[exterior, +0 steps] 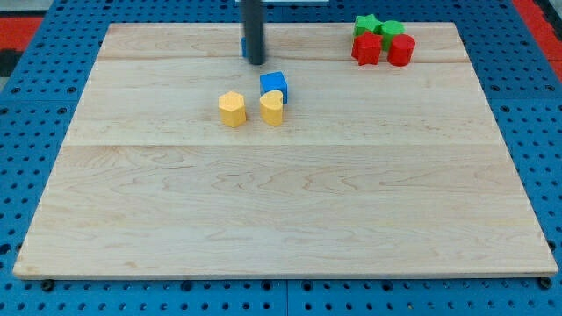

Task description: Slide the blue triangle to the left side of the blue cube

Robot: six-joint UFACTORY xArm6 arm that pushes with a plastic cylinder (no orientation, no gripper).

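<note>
My tip (255, 61) stands near the view's top, left of centre. A sliver of blue, the blue triangle (244, 46), shows at the rod's left edge; the rod hides most of it. The blue cube (273, 84) lies below and to the right of my tip, touching a yellow heart-shaped block (272, 108) just below it. My tip is a short way above and left of the blue cube, apart from it.
A yellow hexagonal block (233, 109) lies left of the yellow heart. At the view's top right sit a green star (366, 24), a green block (392, 31), a red star-like block (366, 49) and a red cylinder (400, 50). The wooden board (281, 219) rests on a blue pegboard.
</note>
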